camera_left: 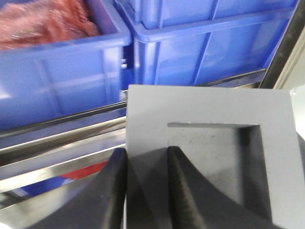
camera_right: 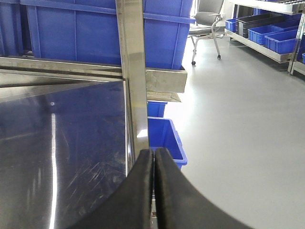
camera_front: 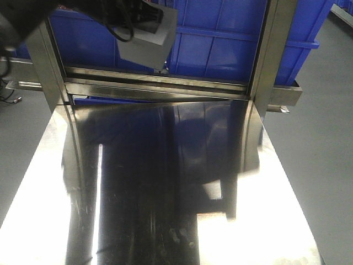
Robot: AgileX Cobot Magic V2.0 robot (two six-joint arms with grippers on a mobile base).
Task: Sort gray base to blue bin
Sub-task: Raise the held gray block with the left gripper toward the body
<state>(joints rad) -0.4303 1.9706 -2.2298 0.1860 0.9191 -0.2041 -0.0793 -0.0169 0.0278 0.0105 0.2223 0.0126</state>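
The left gripper (camera_left: 145, 160) pinches the gray base (camera_left: 209, 107) by 1 recess wall.

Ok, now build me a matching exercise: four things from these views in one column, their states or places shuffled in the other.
1. gray base
2. right gripper
3. blue bin
4. table

A. shut on nothing
B. behind the steel rail
C. held by the left gripper
D. shiny, mirror-like steel

Pairs: 1-C, 2-A, 3-B, 4-D.
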